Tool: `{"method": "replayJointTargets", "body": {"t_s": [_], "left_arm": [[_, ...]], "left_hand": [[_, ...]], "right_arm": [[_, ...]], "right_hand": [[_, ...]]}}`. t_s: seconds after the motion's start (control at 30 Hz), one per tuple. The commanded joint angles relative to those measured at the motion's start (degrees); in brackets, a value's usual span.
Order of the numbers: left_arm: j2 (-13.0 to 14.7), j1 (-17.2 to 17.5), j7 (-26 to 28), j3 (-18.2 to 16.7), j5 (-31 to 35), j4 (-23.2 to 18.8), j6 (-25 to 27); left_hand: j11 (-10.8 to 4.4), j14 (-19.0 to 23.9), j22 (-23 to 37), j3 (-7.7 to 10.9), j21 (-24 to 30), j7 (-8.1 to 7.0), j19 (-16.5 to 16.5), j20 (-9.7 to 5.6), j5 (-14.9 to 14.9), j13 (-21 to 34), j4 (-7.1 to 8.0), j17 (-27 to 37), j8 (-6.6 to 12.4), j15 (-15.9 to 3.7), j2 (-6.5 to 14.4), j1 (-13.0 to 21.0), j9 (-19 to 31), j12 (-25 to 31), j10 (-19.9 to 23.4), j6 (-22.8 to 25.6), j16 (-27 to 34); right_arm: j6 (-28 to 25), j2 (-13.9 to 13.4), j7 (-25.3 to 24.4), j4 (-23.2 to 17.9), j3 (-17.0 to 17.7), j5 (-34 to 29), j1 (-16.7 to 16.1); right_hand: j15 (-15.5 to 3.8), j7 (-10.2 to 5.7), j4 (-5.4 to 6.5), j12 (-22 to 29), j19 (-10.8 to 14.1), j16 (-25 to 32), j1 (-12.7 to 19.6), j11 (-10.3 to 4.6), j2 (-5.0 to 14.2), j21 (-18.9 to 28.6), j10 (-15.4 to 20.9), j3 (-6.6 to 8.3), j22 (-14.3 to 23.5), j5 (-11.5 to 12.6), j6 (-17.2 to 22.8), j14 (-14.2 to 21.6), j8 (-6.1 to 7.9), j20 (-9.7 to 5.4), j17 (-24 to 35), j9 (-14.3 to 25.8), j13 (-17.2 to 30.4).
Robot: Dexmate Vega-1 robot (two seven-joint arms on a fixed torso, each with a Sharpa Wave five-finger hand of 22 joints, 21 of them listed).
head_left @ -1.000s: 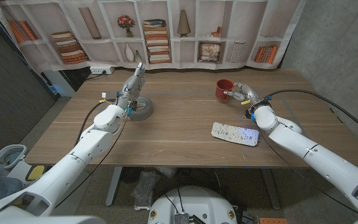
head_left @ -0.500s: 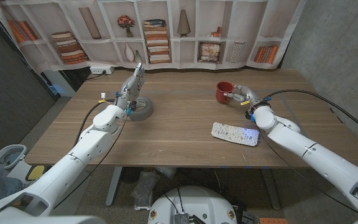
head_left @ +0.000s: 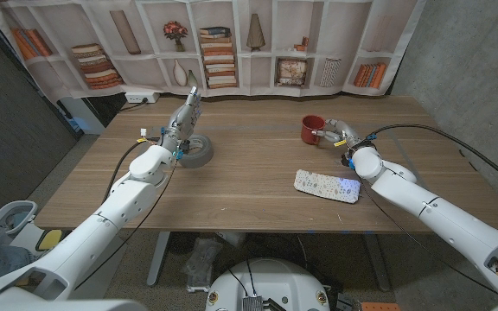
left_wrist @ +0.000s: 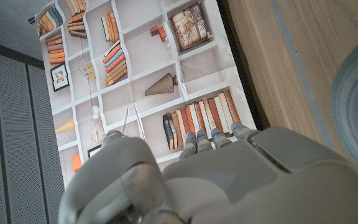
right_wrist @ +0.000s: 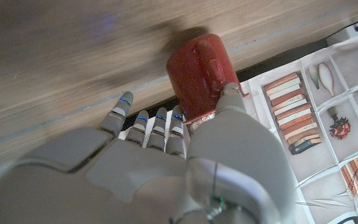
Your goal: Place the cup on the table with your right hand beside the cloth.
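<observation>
Since a second ago the right hand [head_left: 339,133] has moved slightly down beside the cup [head_left: 311,127], which has come down with it. That red cup is upright at the far right part of the wooden top, well behind the cloth [head_left: 328,185], a pale patterned piece lying flat nearer the front edge. From the head camera the right hand's fingers reach toward the cup's right side; in the right wrist view the thumb [right_wrist: 229,99] lies against the cup [right_wrist: 202,71] while the other fingers [right_wrist: 146,124] stand spread beside it. The hand holds the cup.

Across the table, the left hand [head_left: 185,117] stands with fingers straight and close together, pointing toward the back wall, just above a grey roll of tape [head_left: 197,150] that lies flat on the wood. The left wrist view shows the back of that hand [left_wrist: 229,180] with the roll's rim [left_wrist: 353,93] beside it.

Brown wood grain covers the tabletop. Behind it hangs a printed backdrop [head_left: 232,43] of white shelves with books, vases and a flower picture. Grey wall [head_left: 465,60] rises on the right, and a dark panel [head_left: 15,112] stands on the left.
</observation>
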Motion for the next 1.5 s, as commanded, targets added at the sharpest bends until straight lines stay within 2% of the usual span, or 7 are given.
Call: {"method": "replayJointTargets", "body": {"t_s": [0.03,1.17,1.27,1.5], "left_arm": [[-0.4,-0.3,-0.2,0.2,0.0,0.6,-0.2],[-0.2,0.7,0.4,0.1,0.1,-0.3,-0.2],[-0.1,0.7,0.5,0.0,0.1,-0.6,-0.2],[-0.1,0.9,0.7,0.0,0.1,-0.7,-0.2]], "left_hand": [[-0.13,0.2,0.3,-0.47,0.5,-0.28,-1.2,-1.50,-0.2,0.3,-0.18,0.1,-0.02,0.04,0.3,0.5,0.2,-0.1,0.0,0.0,-0.1],[-0.11,0.2,0.3,-0.67,0.5,-0.25,-1.2,-1.43,-0.2,0.3,-0.22,0.1,-0.01,-0.03,0.5,0.8,0.2,-0.1,0.1,0.2,-0.1],[-0.08,0.2,0.3,-0.68,0.5,-0.37,-1.2,-1.42,-0.2,0.3,-0.22,0.1,-0.03,-0.07,0.5,0.8,0.2,-0.1,0.1,0.1,-0.1],[-0.01,0.2,0.3,-0.71,0.5,-0.34,-1.2,-1.36,-0.2,0.3,-0.23,0.1,-0.03,-0.08,0.6,0.9,0.2,-0.1,0.1,0.2,-0.1]], "right_arm": [[-1.0,0.0,0.4,0.4,-0.5,-0.2,0.6],[-1.8,0.1,1.1,1.4,-1.0,0.9,0.8],[-1.7,0.0,1.0,1.3,-0.9,1.1,0.6],[-2.1,-0.3,1.3,1.0,-1.0,1.1,0.7]], "right_hand": [[0.05,-8.56,-0.19,-0.3,0.4,0.1,0.2,0.05,0.22,0.0,0.3,0.39,0.2,-0.2,9.0,0.4,0.06,0.31,0.2,0.1,0.0],[0.06,-8.56,0.09,-0.5,0.3,0.1,-0.3,0.05,0.14,-0.1,0.5,0.41,0.2,-0.7,9.0,0.8,-0.47,0.35,0.2,0.2,0.1],[0.07,-8.56,0.25,-0.6,0.1,0.0,-0.7,0.07,-0.11,-0.1,0.5,0.25,0.2,-0.9,7.1,0.7,-1.46,0.34,0.3,0.1,0.1],[0.17,-8.18,0.45,-0.9,0.1,0.0,-1.2,0.16,-0.38,-0.1,0.2,0.04,0.2,-1.0,5.6,0.5,-2.33,0.46,0.3,0.0,0.1]]}}
